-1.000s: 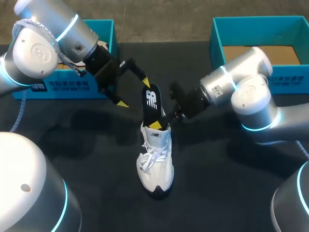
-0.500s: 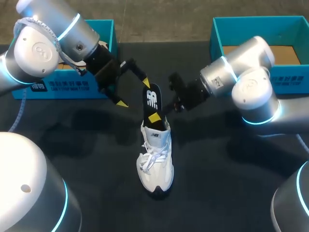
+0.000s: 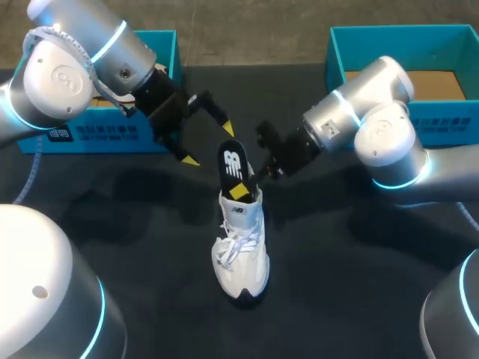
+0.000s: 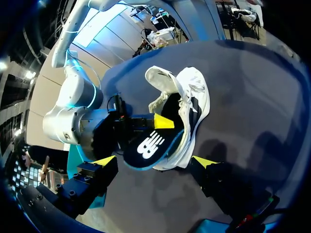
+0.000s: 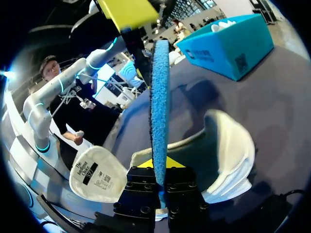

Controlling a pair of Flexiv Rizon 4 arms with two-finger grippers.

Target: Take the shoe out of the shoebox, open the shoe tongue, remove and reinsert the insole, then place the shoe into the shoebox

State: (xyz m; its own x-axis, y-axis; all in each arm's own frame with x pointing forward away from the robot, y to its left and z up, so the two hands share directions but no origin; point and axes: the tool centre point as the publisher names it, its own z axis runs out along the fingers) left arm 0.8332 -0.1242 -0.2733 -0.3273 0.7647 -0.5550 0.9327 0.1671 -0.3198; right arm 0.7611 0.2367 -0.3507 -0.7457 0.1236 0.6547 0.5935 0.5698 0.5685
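Observation:
A white shoe (image 3: 239, 243) stands on the black table, toe toward the near edge. A black insole with a white logo (image 3: 234, 166) sticks up out of its opening. My right gripper (image 3: 244, 190) is shut on the insole's lower part, just above the shoe's collar. In the right wrist view the insole (image 5: 159, 102) runs edge-on, blue, straight up from that gripper (image 5: 158, 183), with the shoe (image 5: 221, 150) beneath and its tongue (image 5: 95, 178) folded out. My left gripper (image 3: 209, 144) hangs open just left of the insole, holding nothing; in its view the insole (image 4: 148, 148) lies ahead of the gripper (image 4: 153, 161).
A blue shoebox (image 3: 163, 46) stands at the back left behind my left arm. A second blue box (image 3: 404, 41) with a cardboard floor sits at the back right. Bare black table lies around the shoe.
My right gripper has barely moved, and the insole sits slightly lower in the shoe. The left gripper has stayed open and nearly still.

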